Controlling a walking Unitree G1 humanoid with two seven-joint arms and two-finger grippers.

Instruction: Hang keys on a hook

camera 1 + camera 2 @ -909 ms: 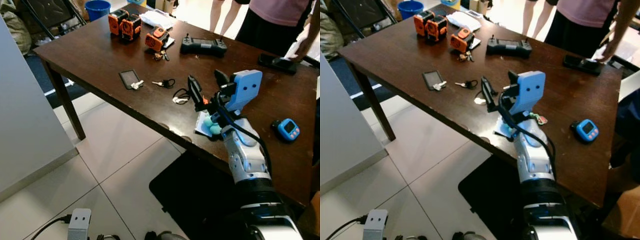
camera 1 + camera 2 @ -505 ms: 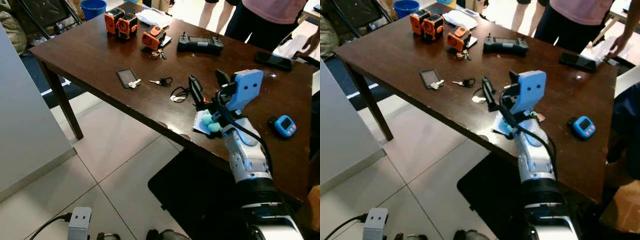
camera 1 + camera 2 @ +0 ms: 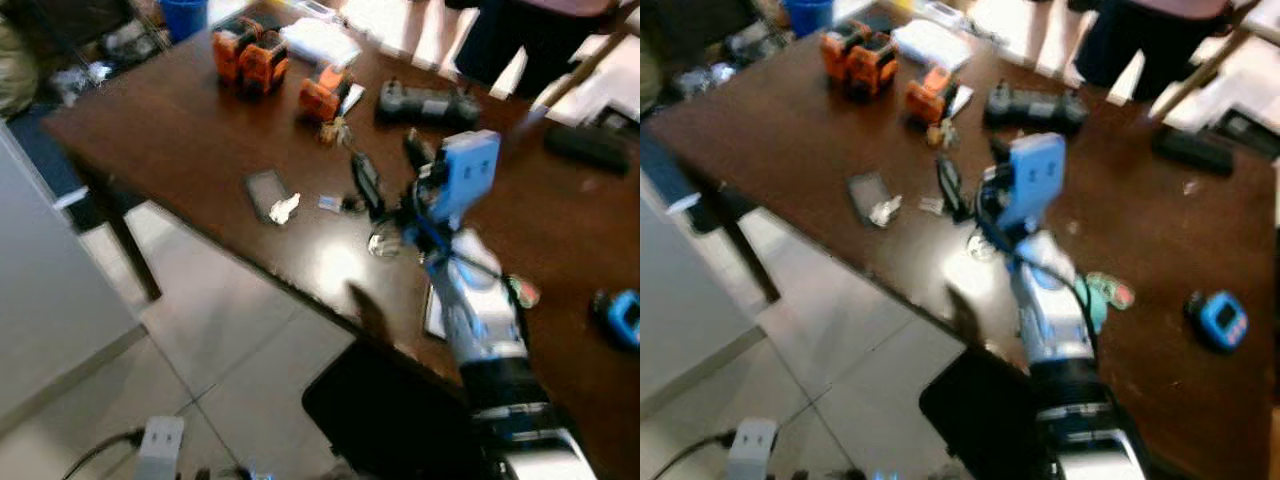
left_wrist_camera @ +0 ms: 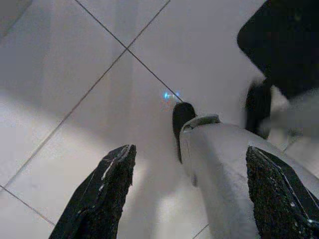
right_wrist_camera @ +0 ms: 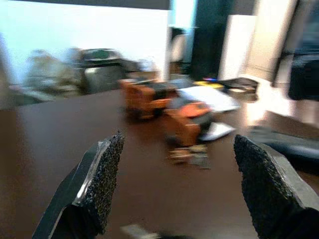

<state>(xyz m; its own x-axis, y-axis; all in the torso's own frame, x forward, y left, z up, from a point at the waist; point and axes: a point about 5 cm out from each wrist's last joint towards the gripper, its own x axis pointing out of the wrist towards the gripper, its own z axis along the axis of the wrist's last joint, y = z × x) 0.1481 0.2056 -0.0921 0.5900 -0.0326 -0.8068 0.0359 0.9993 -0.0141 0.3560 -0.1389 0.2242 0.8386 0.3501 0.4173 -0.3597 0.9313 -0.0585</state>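
Blurred head views: the right end effector (image 3: 385, 172) is held above the centre of the dark tabletop (image 3: 180, 130), its fingers spread and nothing between them. A set of keys (image 3: 333, 203) is seen just left of the fingers, beside a dark card (image 3: 266, 192); a second bunch of keys (image 5: 189, 155) lies below the orange devices (image 3: 250, 57) at upper left. The left end effector (image 4: 187, 199) hangs released over the tiled floor (image 4: 75, 74)
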